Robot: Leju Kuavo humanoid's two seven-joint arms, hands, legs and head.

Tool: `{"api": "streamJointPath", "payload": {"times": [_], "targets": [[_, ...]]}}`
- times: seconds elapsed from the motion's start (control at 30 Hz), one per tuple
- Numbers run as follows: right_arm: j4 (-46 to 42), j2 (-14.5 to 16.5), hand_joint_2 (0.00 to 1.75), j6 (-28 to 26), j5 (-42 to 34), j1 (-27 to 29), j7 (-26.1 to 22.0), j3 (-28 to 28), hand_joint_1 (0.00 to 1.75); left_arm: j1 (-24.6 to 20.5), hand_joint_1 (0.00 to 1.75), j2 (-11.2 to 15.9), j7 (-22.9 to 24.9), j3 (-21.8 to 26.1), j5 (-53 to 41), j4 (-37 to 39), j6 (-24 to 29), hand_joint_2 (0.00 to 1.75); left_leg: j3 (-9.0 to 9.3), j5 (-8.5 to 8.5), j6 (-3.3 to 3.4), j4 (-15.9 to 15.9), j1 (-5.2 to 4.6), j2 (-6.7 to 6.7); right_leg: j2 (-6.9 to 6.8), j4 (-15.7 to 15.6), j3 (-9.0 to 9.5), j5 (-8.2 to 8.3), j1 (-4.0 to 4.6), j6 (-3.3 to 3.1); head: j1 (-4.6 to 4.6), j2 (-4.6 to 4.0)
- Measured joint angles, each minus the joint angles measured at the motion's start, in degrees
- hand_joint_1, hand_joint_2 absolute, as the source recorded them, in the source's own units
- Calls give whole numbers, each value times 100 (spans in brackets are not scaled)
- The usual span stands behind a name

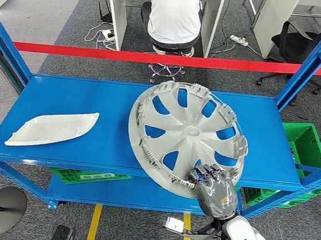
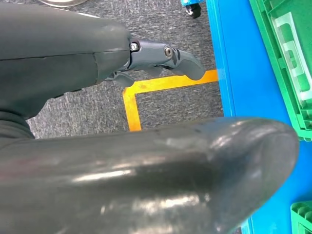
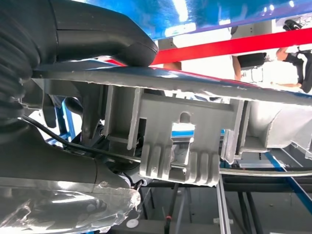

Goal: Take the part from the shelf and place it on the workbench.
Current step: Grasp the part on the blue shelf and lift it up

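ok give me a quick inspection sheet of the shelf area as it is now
surface: blue shelf, top level, sound.
job's things: grey wheel cover is held raised, near edge overhanging the shelf front.
clutter: white curved panel at the shelf's left; green crates lower down.
hands: right hand grips the cover's near rim; left hand hangs holding nothing.
cables: power strip and leads on the floor beyond.
surroundings: red tape; a seated person behind it.

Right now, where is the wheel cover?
In the head view the wheel cover is held raised over the right half of the blue shelf, its near edge overhanging the front, where the right robot hand grips the rim.
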Motion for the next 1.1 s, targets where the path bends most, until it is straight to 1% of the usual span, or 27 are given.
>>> {"api": "streamJointPath", "payload": {"times": [0.17, 0.2, 0.37, 0.47, 0.53, 0.6, 0.63, 0.67, 0.7, 0.73, 0.77, 0.8, 0.83, 0.87, 0.9, 0.93, 0.97, 1.0, 1.03, 1.07, 1.1], "targets": [[-79, 13, 175, 0, 1, -1, -93, -6, 175, -1, 0, 1, 0, 1, -12, 1, -16, 0, 0, 0, 0, 0, 0, 0, 0, 0, 1, 0, 0, 0, 1, 0], [-109, 17, 175, 1, 1, 4, -184, -23, 175, -1, 0, 1, 0, 1, -16, 1, -18, 0, 0, -1, 1, 1, -3, 0, 0, -1, 1, 1, -2, 1, 1, 0], [-417, 92, 175, 0, 2, 97, -953, -326, 175, 1, 0, 3, 0, 2, -36, 1, -36, 0, -3, -11, 15, 8, -31, -4, 1, -7, 1, 3, -28, 9, -1, 0], [-566, 206, 175, 0, 5, 172, -1266, -505, 175, 0, 0, 5, -3, 3, -33, 1, -41, 0, -6, -30, 44, 21, -59, -4, 0, -12, 2, -1, -58, 34, -2, 0], [-650, 336, 175, 0, 6, 267, -1482, -663, 175, 0, 0, 10, -10, 3, -43, 1, -39, 0, -9, -28, 76, 31, -80, -4, 0, -28, 11, 13, -78, 73, -4, 0], [-714, 478, 175, 0, 7, 363, -1640, -827, 175, -3, 0, 15, -21, 3, -57, 1, -33, 0, 8, 8, 127, -20, -68, 1, 1, -22, 7, -5, -89, 110, -2, 0], [-733, 534, 175, 0, 7, 400, -1688, -901, 175, -8, 0, 15, -25, 3, -61, 1, -29, 0, 19, 27, 151, -55, -54, 6, 0, 69, -37, -88, -87, 113, 4, 0], [-747, 585, 175, 0, 7, 429, -1718, -966, 175, -12, 0, 15, -30, 3, -66, 1, -27, 0, 27, 45, 174, -89, -40, 11, 0, 288, -136, -235, -84, 112, 13, 0], [-752, 623, 175, 0, 7, 454, -1735, -1020, 175, -15, 0, 15, -32, 3, -72, 1, -26, 0, 29, 53, 184, -100, -37, 15, -1, 638, -297, -432, -80, 110, 18, 0], [-755, 660, 175, 1, 8, 479, -1751, -1068, 175, -17, 0, 15, -33, 3, -79, 1, -25, 0, 22, 58, 190, -101, -40, 16, 0, 1062, -484, -630, -75, 112, 24, 0], [-755, 692, 175, 1, 8, 510, -1763, -1109, 175, -17, 0, 15, -33, 3, -87, 1, -24, 0, 15, 63, 189, -100, -43, 17, 1, 1438, -653, -764, -73, 117, 25, 0], [-755, 720, 175, 2, 8, 546, -1776, -1146, 175, -16, 0, 15, -33, 3, -96, 1, -22, 0, 10, 69, 186, -98, -42, 17, 1, 1649, -750, -787, -73, 121, 24, 0], [-755, 744, 175, 2, 8, 579, -1788, -1178, 175, -15, 0, 15, -33, 3, -102, 1, -18, 0, 5, 77, 176, -94, -37, 14, 0, 1631, -742, -689, -74, 124, 25, 0], [-755, 763, 175, 2, 8, 604, -1795, -1209, 175, -15, 0, 15, -33, 3, -105, 1, -14, 0, 2, 85, 158, -86, -24, 10, -2, 1365, -616, -487, -78, 129, 25, 0], [-755, 781, 175, 2, 8, 618, -1799, -1235, 175, -15, 0, 15, -33, 3, -108, 1, -11, 0, -5, 90, 128, -70, -12, 5, -3, 959, -427, -277, -87, 141, 26, 0], [-756, 798, 175, 2, 8, 622, -1802, -1257, 175, -16, 0, 22, -33, 4, -109, 1, -8, 0, -25, 99, 86, -51, -10, -1, 4, 589, -234, -131, -85, 147, 33, 0], [-758, 816, 175, 2, 8, 625, -1802, -1276, 175, -19, 0, 27, -33, 4, -110, 1, -7, 0, -47, 116, 39, -32, -14, -6, 15, 326, -107, -40, -82, 130, 38, 0], [-761, 832, 175, 2, 8, 628, -1803, -1288, 175, -20, 0, 33, -33, 5, -113, 1, -5, 0, -72, 143, -11, -18, -25, -11, 28, 216, -64, -26, -75, 105, 39, 0], [-764, 846, 175, 2, 8, 636, -1803, -1297, 175, -19, 0, 39, -34, 5, -117, 1, -2, 0, -96, 184, -54, -18, -31, -15, 42, 229, -83, -24, -57, 60, 39, 0], [-767, 856, 175, 2, 8, 651, -1804, -1308, 175, -16, 0, 38, -34, 5, -122, 1, 1, 0, -113, 225, -93, -21, -28, -16, 44, 248, -138, 4, -52, 2, 32, 0], [-767, 865, 175, 2, 8, 664, -1808, -1320, 175, -13, 0, 40, -35, 5, -127, 1, 3, 0, -139, 226, -124, -15, -18, -14, 38, 255, -184, 32, -49, -53, 27, 0]]}}
